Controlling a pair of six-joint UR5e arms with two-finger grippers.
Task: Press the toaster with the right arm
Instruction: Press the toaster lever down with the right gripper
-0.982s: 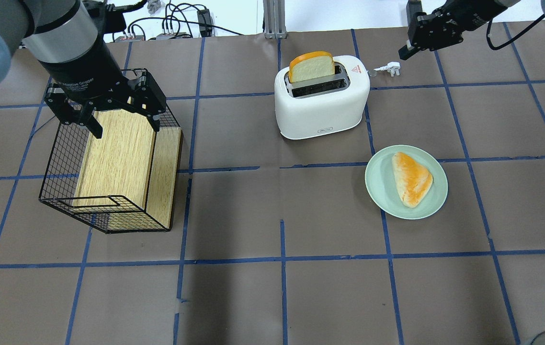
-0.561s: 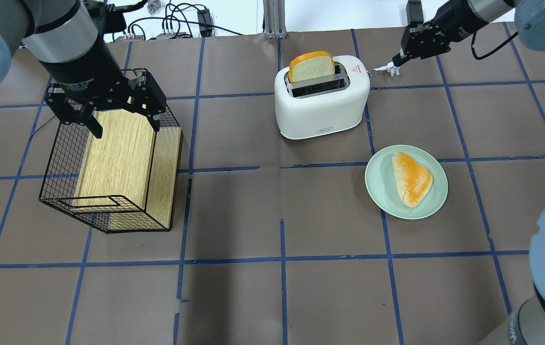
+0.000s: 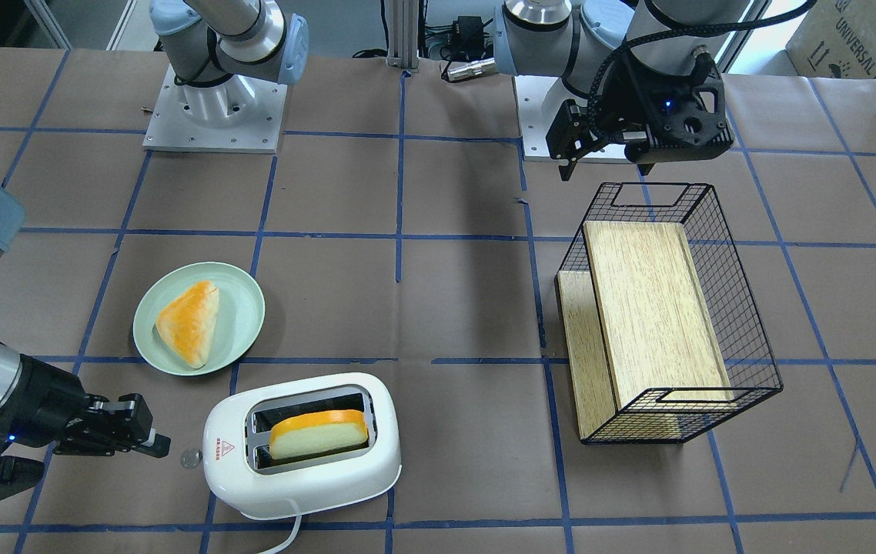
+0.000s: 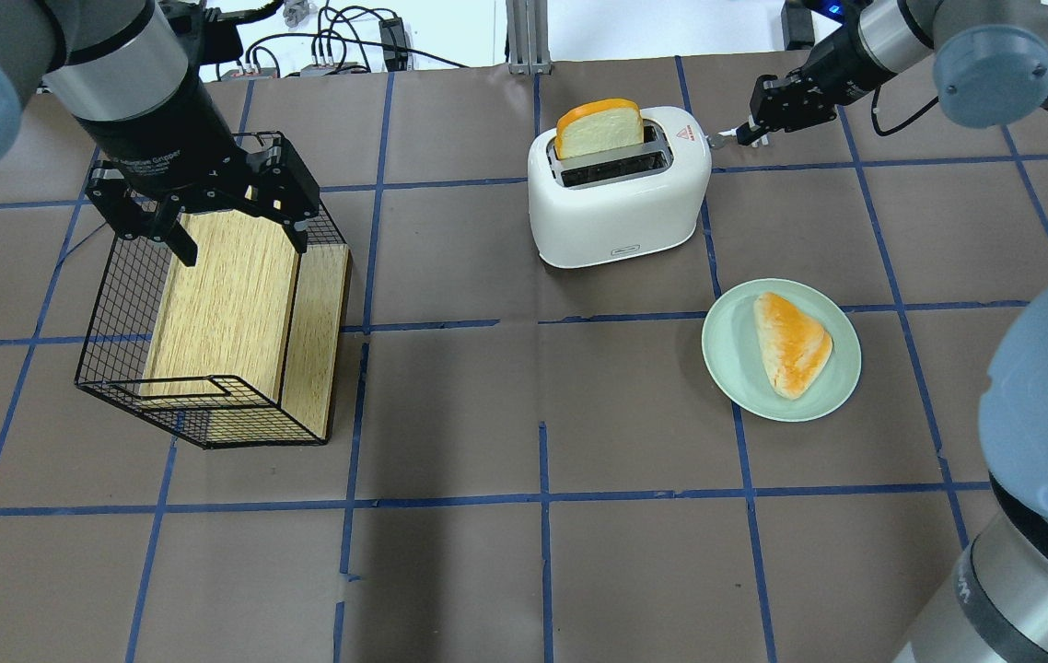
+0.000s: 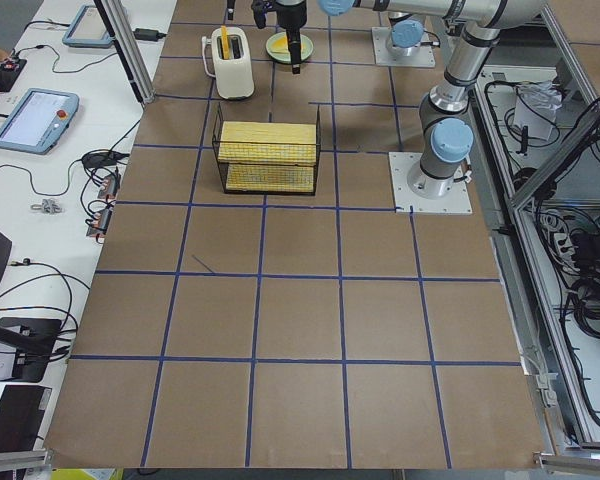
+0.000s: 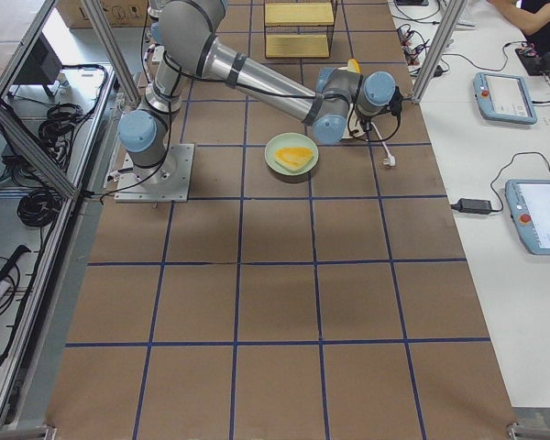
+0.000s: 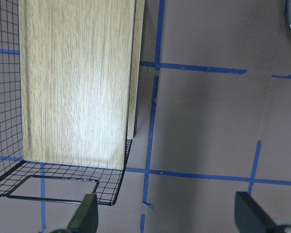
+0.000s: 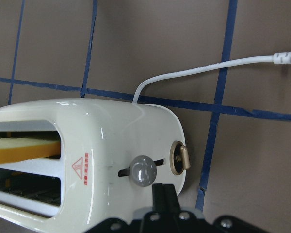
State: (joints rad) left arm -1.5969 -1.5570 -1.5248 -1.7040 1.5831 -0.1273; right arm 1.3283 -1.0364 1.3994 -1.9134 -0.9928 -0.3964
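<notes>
The white toaster (image 4: 616, 207) stands at the table's far middle with an orange-crusted bread slice (image 4: 599, 124) sticking up from one slot. Its clear lever knob (image 4: 716, 141) juts from the right end. My right gripper (image 4: 743, 136) is shut and empty, its tip just right of the knob. In the front-facing view the right gripper (image 3: 161, 444) is a small gap from the knob (image 3: 190, 458). The right wrist view shows the fingertips (image 8: 163, 194) just beside the knob (image 8: 143, 171); I cannot tell if they touch. My left gripper (image 4: 238, 238) is open above the basket.
A black wire basket (image 4: 211, 313) holding a wooden board lies on the left. A pale green plate (image 4: 846, 368) with a triangular bread piece (image 4: 791, 343) sits in front of the toaster, to its right. The white cord (image 8: 208, 68) runs behind the toaster.
My right arm has swung left and down, bringing the shut gripper from well right of the toaster up to the lever knob. The left arm has not moved.
</notes>
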